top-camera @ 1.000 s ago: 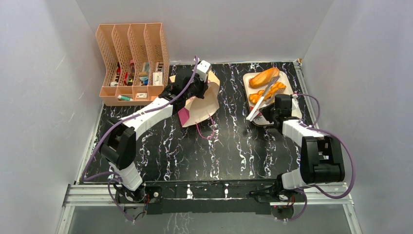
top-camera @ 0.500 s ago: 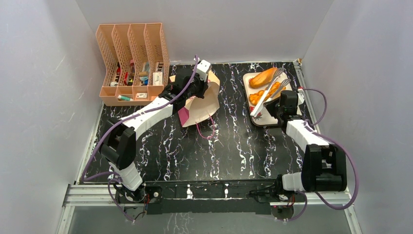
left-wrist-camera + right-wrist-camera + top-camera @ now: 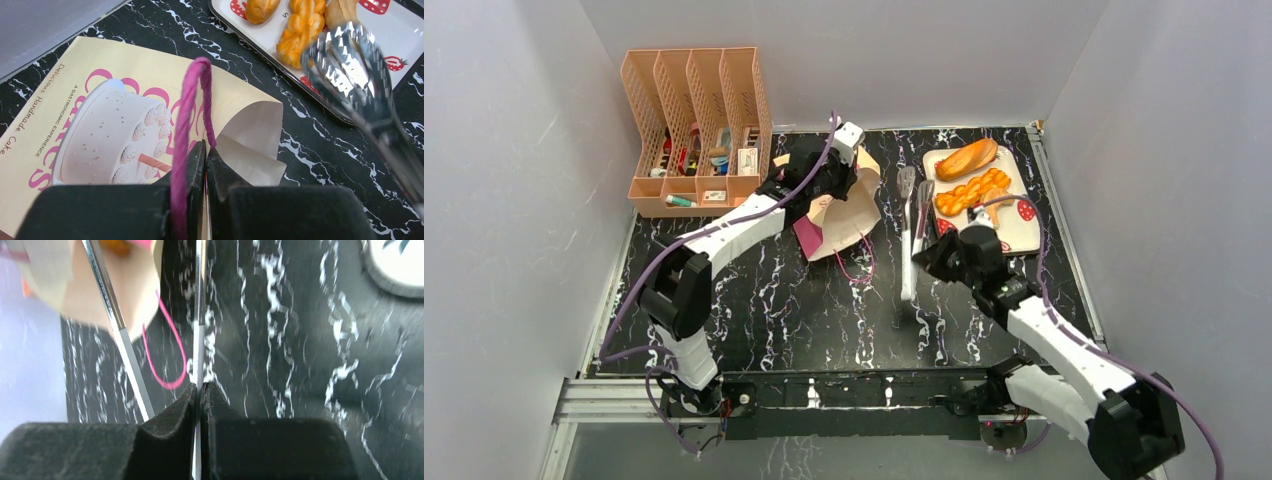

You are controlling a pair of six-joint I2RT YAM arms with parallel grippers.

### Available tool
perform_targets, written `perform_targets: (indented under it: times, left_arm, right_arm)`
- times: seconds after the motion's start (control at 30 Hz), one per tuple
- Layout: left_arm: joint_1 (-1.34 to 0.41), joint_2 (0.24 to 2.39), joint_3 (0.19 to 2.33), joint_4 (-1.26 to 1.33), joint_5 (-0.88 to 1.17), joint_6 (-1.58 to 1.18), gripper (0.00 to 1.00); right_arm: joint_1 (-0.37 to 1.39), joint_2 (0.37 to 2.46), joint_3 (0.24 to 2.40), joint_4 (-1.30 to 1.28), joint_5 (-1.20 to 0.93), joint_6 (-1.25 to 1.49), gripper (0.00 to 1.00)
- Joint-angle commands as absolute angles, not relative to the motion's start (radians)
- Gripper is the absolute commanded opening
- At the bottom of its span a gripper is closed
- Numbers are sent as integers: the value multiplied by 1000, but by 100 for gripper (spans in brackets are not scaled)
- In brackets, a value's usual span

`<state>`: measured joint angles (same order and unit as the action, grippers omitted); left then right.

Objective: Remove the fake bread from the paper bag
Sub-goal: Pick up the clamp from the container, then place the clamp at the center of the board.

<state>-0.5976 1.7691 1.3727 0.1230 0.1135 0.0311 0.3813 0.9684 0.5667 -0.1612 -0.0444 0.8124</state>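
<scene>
Nearest on the black marbled table [image 3: 824, 320], my right gripper [image 3: 200, 389] was clamped tight on one thin arm of the metal tongs [image 3: 911, 230]. The tongs ran away from me toward the far side, and their scalloped head lay just left of the tray [image 3: 1024, 235]. Left of the tongs and a little farther off, the paper bag [image 3: 849, 215] lay flat on the table with its cake print facing up. One loose loop of pink string trailed from it onto the table on the near side. My left gripper [image 3: 205, 150] was pinched shut on the bag's other string handle [image 3: 191, 95], which arched up over the fingers. At the far right, the fake bread sat on the tray: an oval loaf [image 3: 967, 158] at the far end and a braided piece [image 3: 972, 190] just nearer. I could not tell whether any bread was inside the bag. At the far left stood the peach file rack [image 3: 694, 110], just beside the bag.
</scene>
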Motion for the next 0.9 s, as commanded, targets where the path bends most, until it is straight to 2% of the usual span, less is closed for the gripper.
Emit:
perform_targets:
  times: [0.0,0.2,0.43,0.87]
  left_arm:
    - [-607,1783,1430,111,146,40,0]
    - [-632,1825,1480,81,132,47,0]
    - [-655,1848,1517,50,119,63,0]
    - [-685,1834,1477,39,79,107,0]
  right_arm:
    - [500,864,505,-240,-50,809,0]
    - [676,832,478,-284,24,838,0]
    - [852,960,537,-281,166,847,0]
    - [874,1145,670,-282,239,795,0]
